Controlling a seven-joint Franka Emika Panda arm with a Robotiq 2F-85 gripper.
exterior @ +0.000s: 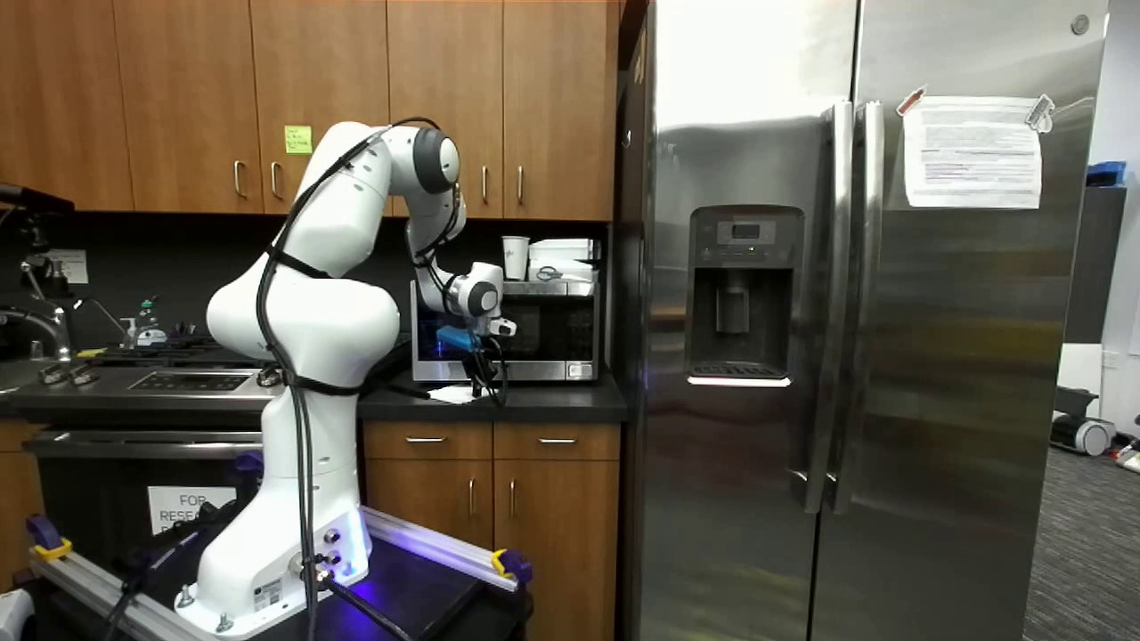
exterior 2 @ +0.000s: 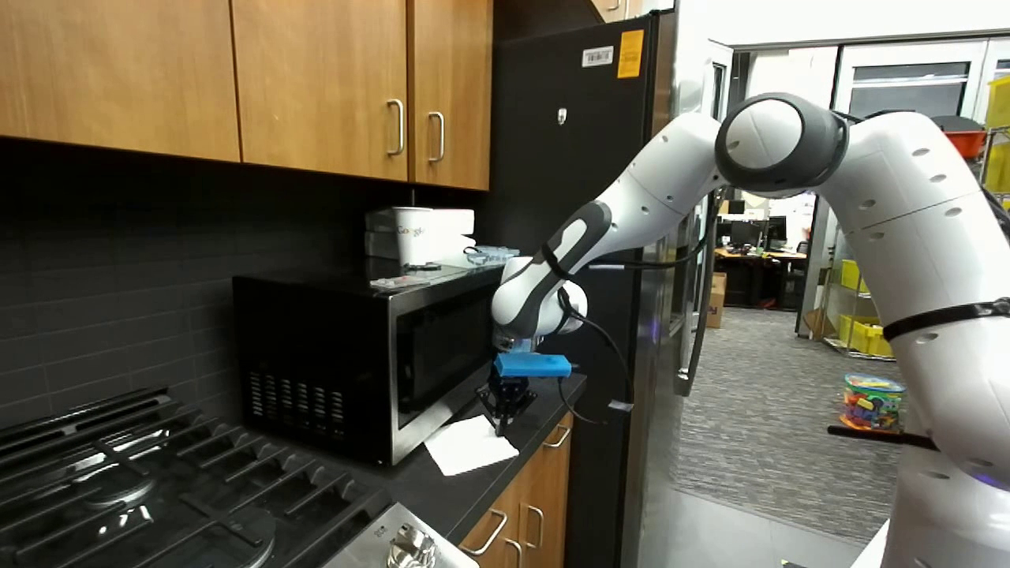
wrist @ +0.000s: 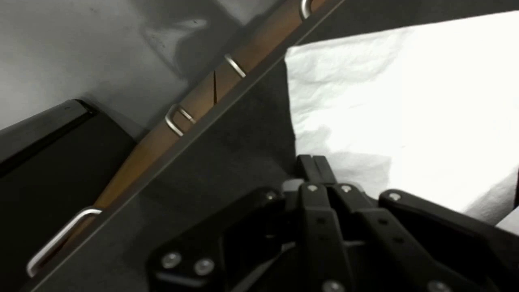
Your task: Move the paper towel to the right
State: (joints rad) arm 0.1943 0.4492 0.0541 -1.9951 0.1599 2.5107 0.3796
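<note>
Paper towel (exterior 2: 469, 447) lying flat and bright white on the dark table (wrist: 243, 154), right in front of the microwave (exterior 2: 316, 363)! The jaws point down at it, pressed together side by side, their tips right at the towel's edge in the wrist view; are they touching it, or pinching a sliver? I cannot tell from here. One corner of the towel sits just beside the table's front edge, and a shadow falls across the part next to the jaws. Just above them, a blue block (exterior 2: 533, 364) near the end of the white arm (exterior: 338, 316), plain in both exterior views. Up on the microwave, a white cup (exterior 2: 412, 237) stands upright beside stacked white boxes (exterior: 557, 251). At one end of the table, the stove (exterior 2: 158, 489) with its black grates; at the other, the tall fridge (exterior: 944, 356), a sheet of paper (exterior: 973, 151) up on its door.
</note>
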